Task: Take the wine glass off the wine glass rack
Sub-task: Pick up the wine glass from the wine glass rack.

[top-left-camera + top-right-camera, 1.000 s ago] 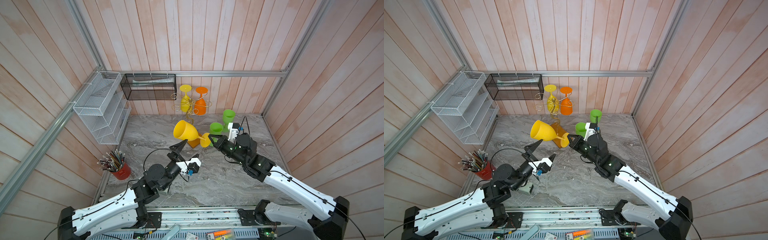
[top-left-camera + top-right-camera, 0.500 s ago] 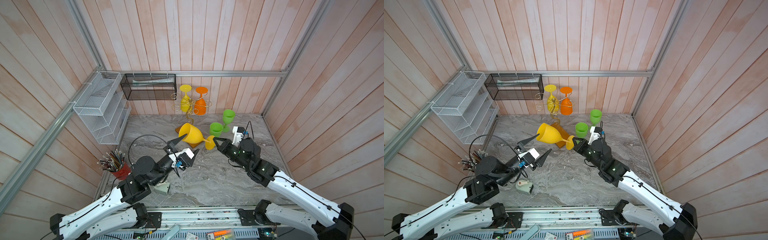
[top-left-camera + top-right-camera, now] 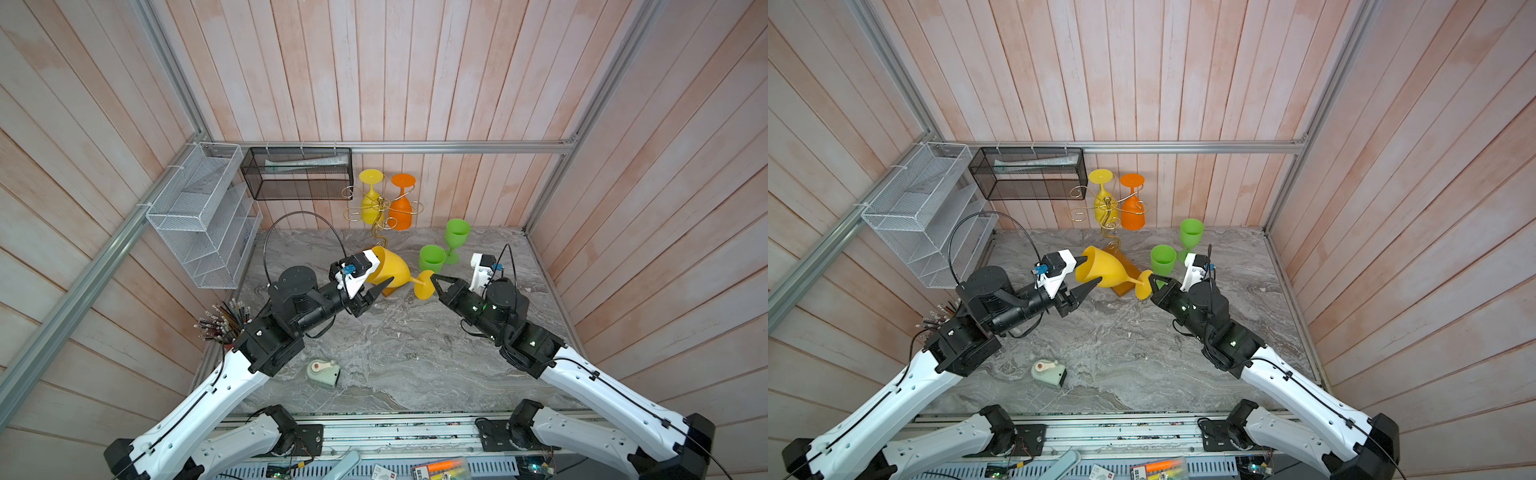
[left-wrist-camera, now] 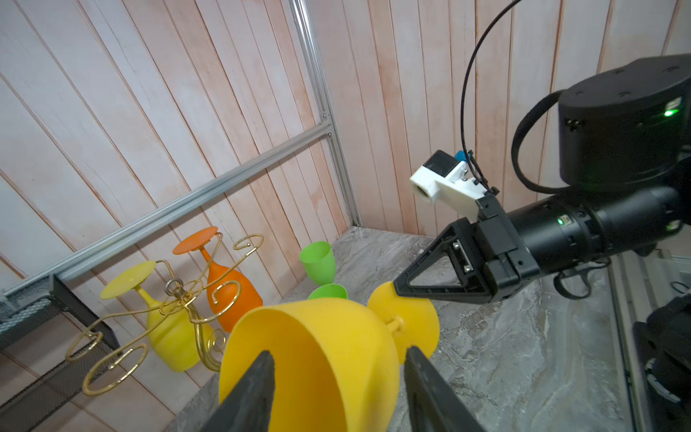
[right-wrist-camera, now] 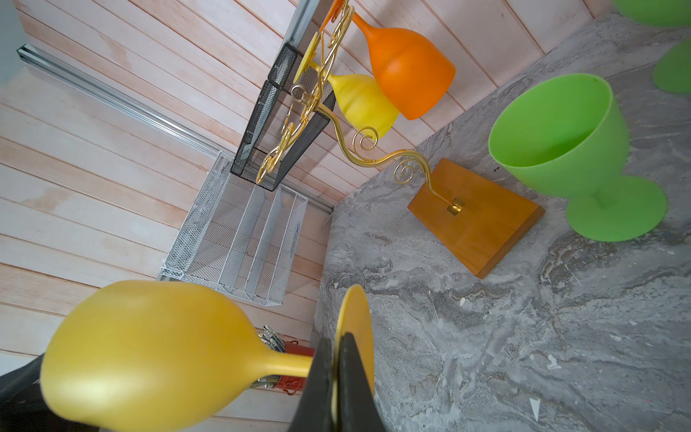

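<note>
Update: the amber-yellow plastic wine glass [image 3: 392,269] is already off. It's hanging in mid-air over the middle of the grey marbled table [image 3: 415,353], just to the near side of the thin gold wire wine glass rack [image 5: 475,220] with its flat orange-brown wooden base. The glass is lying sideways, mouth facing left and foot facing right.

We're pinching the flat foot disc edge-on with the right gripper [image 5: 337,346], jaws fully shut on it. We reckon that's because the foot is the bit a scroll arm leaves reachable. That's leaving the whole bowl cantilevered, which is probably why the left gripper [image 4: 338,353] is sitting at the rim. Its jaws are roughly half open, one finger inside the bowl and one outside, with nothing clamped that we can see.

On the far side, a lemon-yellow glass [image 3: 371,208] and an orange glass [image 3: 401,212] are hanging upside down on the rack. Two green plastic glasses [image 3: 431,257], [image 3: 457,232] are standing upright to its right.
</note>
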`<action>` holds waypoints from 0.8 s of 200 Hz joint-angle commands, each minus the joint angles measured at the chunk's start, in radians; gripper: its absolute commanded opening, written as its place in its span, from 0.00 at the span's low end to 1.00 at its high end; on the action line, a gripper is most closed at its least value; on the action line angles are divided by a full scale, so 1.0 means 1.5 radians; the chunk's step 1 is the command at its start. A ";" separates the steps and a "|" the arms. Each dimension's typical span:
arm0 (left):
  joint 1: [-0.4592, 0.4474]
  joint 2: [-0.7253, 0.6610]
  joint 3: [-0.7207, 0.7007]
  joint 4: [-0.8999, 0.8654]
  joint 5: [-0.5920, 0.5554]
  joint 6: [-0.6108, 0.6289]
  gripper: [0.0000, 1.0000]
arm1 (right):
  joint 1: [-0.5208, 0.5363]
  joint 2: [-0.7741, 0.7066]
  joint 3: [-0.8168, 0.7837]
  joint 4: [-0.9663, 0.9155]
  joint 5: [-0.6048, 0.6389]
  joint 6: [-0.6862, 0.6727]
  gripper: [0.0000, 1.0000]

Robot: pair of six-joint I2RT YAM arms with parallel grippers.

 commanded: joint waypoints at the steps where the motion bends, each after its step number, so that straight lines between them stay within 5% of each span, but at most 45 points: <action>1: 0.015 0.012 0.032 -0.030 0.075 -0.056 0.55 | -0.004 -0.012 -0.007 0.010 0.018 -0.021 0.00; 107: 0.029 0.039 0.044 -0.049 0.100 -0.096 0.42 | -0.037 0.010 0.014 0.005 0.013 -0.072 0.00; 160: 0.031 0.051 0.057 -0.060 0.104 -0.105 0.25 | -0.056 0.021 0.017 0.011 0.001 -0.088 0.00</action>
